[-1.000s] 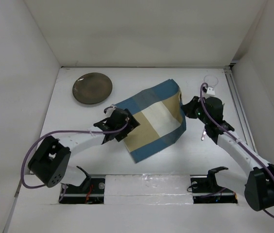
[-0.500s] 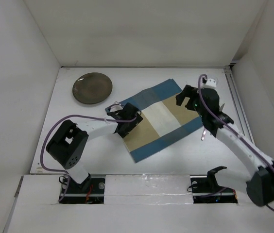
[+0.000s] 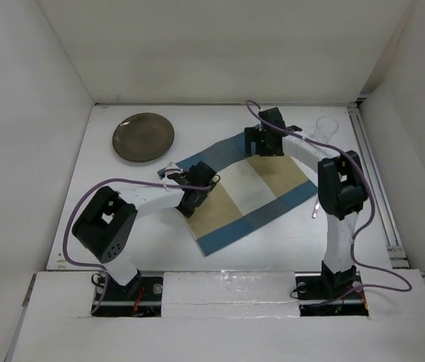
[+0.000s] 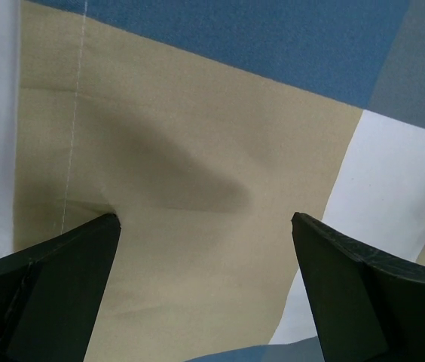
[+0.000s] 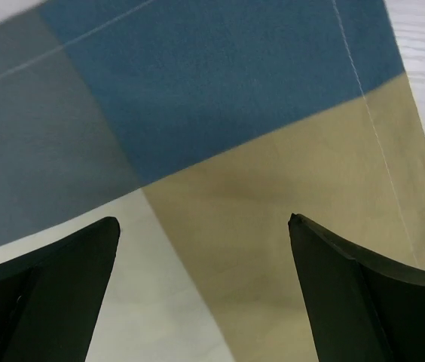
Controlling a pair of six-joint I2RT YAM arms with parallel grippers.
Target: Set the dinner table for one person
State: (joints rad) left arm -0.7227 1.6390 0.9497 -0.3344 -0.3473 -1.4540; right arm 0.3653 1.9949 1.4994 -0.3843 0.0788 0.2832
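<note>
White walls closed in three sides, and the bench (image 3: 288, 241), the table you were setting, spread flat and white beneath everything from the arm bases to the far wall. At its far left corner sat a dark round plate (image 3: 143, 136), well apart from the cloth and likely waiting its turn.

Next came your left pincer (image 4: 203, 219), low over the left end of the placemat (image 3: 250, 188). Its jaws stood wide apart with nothing between them, and one fingertip (image 4: 84, 241) seemed to touch the tan patch where a small crease ran out. I judged it was there to pin or smooth that end.

The placemat lay skewed across the middle of the bench, mostly flat but not square to the near edge, so it probably needed straightening before anything went on it.

Your right pincer (image 5: 203, 220) hung over the cloth's far edge, above blue and tan patches, jaws equally wide and empty. Whether it touched the cloth, I couldn't tell. Right of it, a clear glass (image 3: 325, 124) stood near the far right corner, off the cloth.
</note>
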